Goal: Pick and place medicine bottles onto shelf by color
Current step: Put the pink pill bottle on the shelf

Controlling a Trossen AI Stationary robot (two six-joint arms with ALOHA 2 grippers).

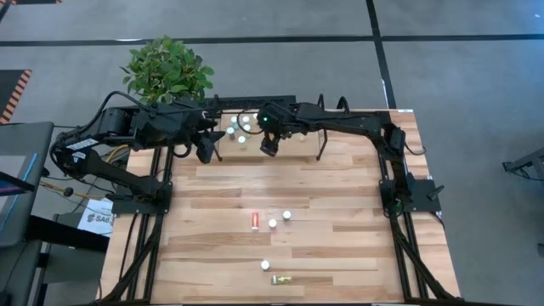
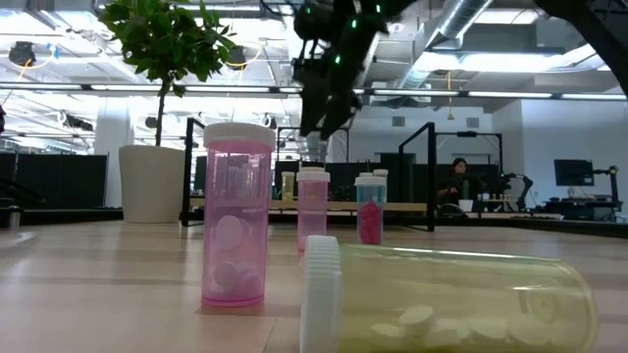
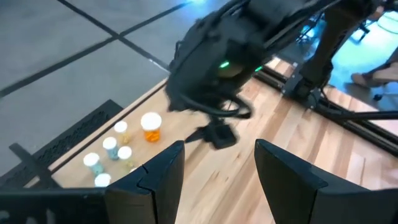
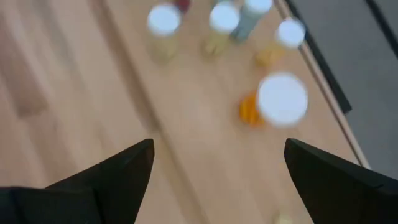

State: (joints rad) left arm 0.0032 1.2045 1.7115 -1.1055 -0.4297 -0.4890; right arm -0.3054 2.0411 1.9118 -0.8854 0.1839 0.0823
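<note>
Nearest the front table edge: yellow bottle (image 1: pixel 282 279) lying on its side, white-capped bottle (image 1: pixel 265 265) upright just behind. Mid-table: red bottle (image 1: pixel 255 221) lying flat, two upright bottles (image 1: pixel 280 219) beside it. Far edge: shelf (image 1: pixel 255 127) holding a bottle cluster incl. larger orange bottle (image 4: pixel 273 102). Above the shelf: right gripper (image 1: pixel 269 146) spread wide, empty; left gripper (image 1: pixel 208 150) released, empty, alongside.

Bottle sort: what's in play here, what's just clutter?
In play:
- shelf
- bottles near the shelf, including a larger orange bottle
- loose bottles mid-table, red bottle, yellow bottle on its side
- left hand, right hand, both open

Clutter:
- potted plant
</note>
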